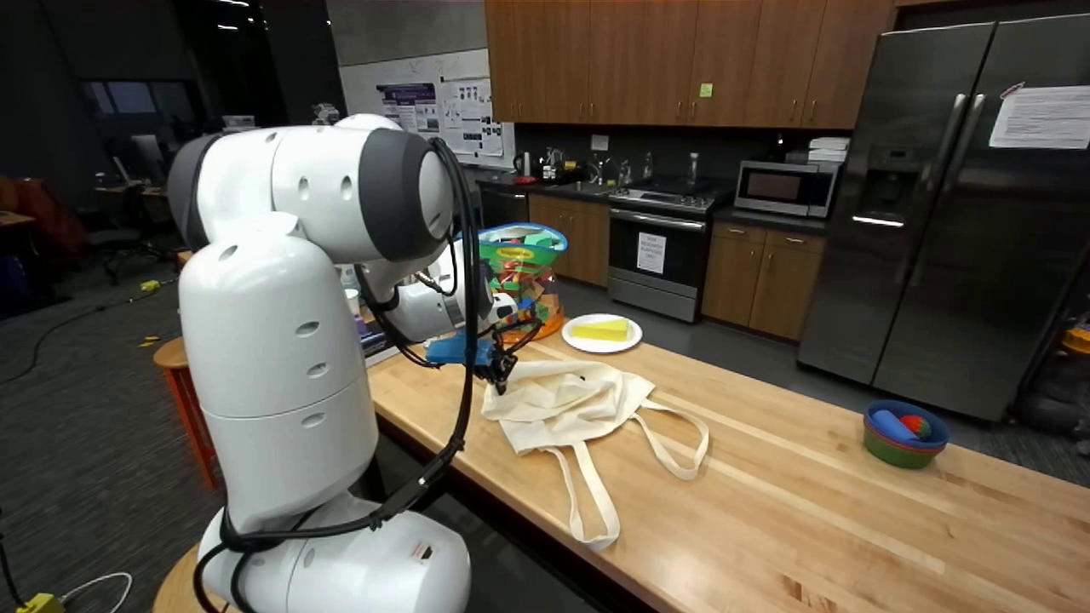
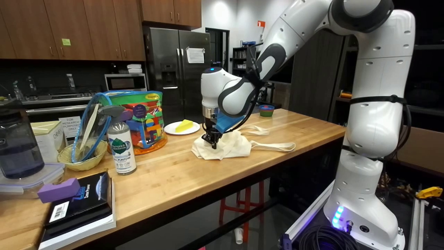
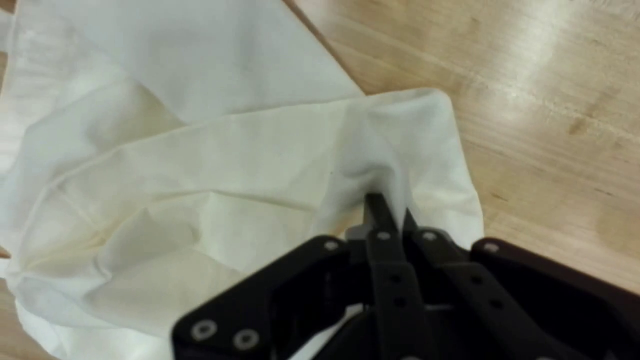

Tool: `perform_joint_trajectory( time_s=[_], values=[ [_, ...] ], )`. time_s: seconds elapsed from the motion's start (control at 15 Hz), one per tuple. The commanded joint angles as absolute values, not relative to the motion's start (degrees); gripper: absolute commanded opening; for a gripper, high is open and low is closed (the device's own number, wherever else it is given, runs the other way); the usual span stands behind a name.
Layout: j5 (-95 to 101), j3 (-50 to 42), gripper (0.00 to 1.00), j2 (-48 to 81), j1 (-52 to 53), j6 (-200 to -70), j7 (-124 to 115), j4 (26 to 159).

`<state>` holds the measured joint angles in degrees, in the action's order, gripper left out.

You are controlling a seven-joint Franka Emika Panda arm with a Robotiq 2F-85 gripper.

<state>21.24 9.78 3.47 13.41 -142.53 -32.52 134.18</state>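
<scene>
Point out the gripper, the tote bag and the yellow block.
Gripper (image 3: 392,210), wrist view: midway between its fingertips.
Tote bag (image 1: 566,404), in an exterior view: its crumpled body.
Yellow block (image 2: 184,126), in an exterior view: its middle.

Paper sign (image 2: 70,126) on oven door (image 1: 684,255), both exterior views: "FOR RESEARCH PURPOSES ONLY". Canister (image 2: 122,161): "Seventh Generation" on its green mark (image 2: 119,146); "PURPOSE" legible in the line beneath. Black box (image 2: 91,208): "Power" clear, the word before it begins with Z; barcode sticker (image 2: 59,211) on the same box too small to read. White carton (image 2: 49,143): brand appears to be "CHEMEX", letters foreshortened. Fridge sheet (image 1: 1041,117), wall posters (image 1: 473,117) and purple toy-bag label (image 2: 139,111) carry print too small to make out.
</scene>
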Motion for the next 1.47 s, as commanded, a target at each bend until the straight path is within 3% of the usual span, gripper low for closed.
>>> perform_joint_trajectory(
  time_s=[0.0,1.4],
  values=[
    [22.12,9.47,0.01,0.98,13.27,-142.34,-38.52,136.93],
    [12.95,-3.32,0.01,6.01,-1.66,-144.28,-28.17,126.49]
  ],
)
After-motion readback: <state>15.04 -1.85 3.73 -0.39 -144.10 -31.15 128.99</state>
